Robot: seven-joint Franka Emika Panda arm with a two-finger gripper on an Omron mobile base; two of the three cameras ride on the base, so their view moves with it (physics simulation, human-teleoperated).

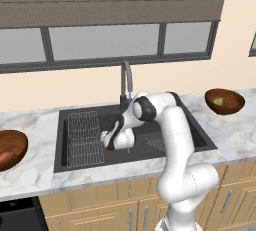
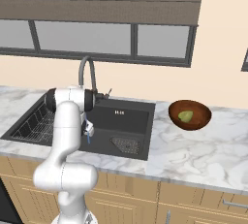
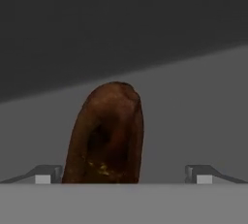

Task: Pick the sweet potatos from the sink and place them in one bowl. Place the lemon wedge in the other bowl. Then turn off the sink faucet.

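Observation:
My gripper (image 3: 123,177) is open, low inside the black sink (image 1: 197,135), with its fingertips (image 3: 46,175) on either side of a dark brown sweet potato (image 3: 104,136) lying on the basin floor. In the left base view the gripper (image 1: 107,146) hangs just right of the wire rack (image 1: 85,137). On the left counter, one wooden bowl (image 1: 17,140) holds an orange-red sweet potato (image 1: 5,158). The lemon wedge (image 2: 184,116) sits in the other bowl (image 2: 201,116) on the right counter. A thin blue stream of water falls from the grey faucet (image 1: 126,81).
A square drain grate (image 2: 127,144) lies in the right half of the basin. The faucet (image 2: 87,75) rises behind the arm at the sink's back edge. Marble counter (image 2: 193,155) runs on both sides of the sink, with a window above.

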